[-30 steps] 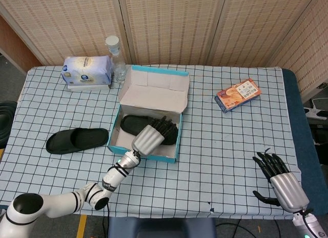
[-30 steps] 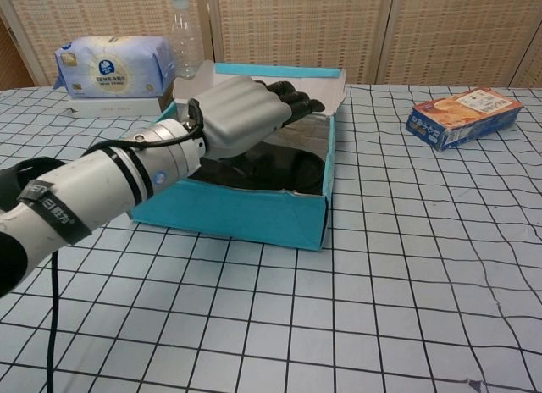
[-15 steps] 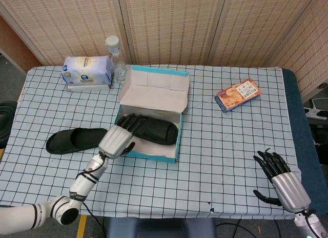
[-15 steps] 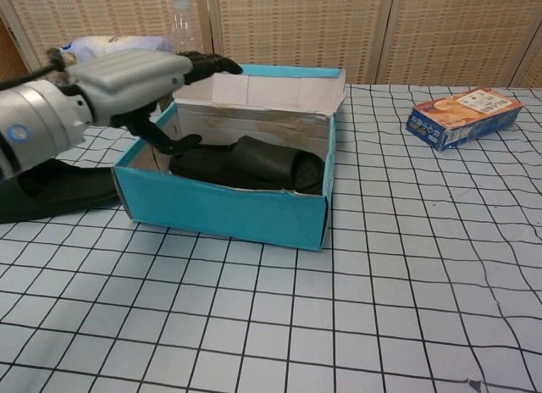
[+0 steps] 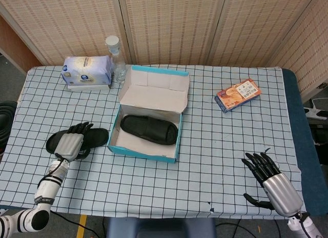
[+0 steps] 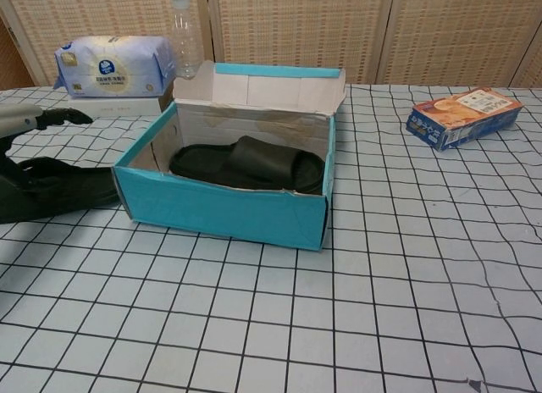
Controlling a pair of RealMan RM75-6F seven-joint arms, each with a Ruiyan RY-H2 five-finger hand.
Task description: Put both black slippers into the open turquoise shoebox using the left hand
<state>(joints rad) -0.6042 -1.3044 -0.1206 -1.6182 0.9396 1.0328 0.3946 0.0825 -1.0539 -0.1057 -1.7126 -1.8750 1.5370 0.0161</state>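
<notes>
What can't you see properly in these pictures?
- Left hand: the head view shows it over the slipper on the table, but not whether it grips; the chest view's left edge cuts it off.
- Slipper in the shoebox: in the chest view the turquoise front wall hides its lower part.
- Bottle: top cut off by the chest view's upper edge.
- Right hand: seen only in the head view.

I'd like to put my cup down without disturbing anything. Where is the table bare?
Bare cloth lies between the shoebox and the snack box, and along the front edge up to the right hand. It is crowded left: the left hand over the loose slipper, tissues and bottle behind.
</notes>
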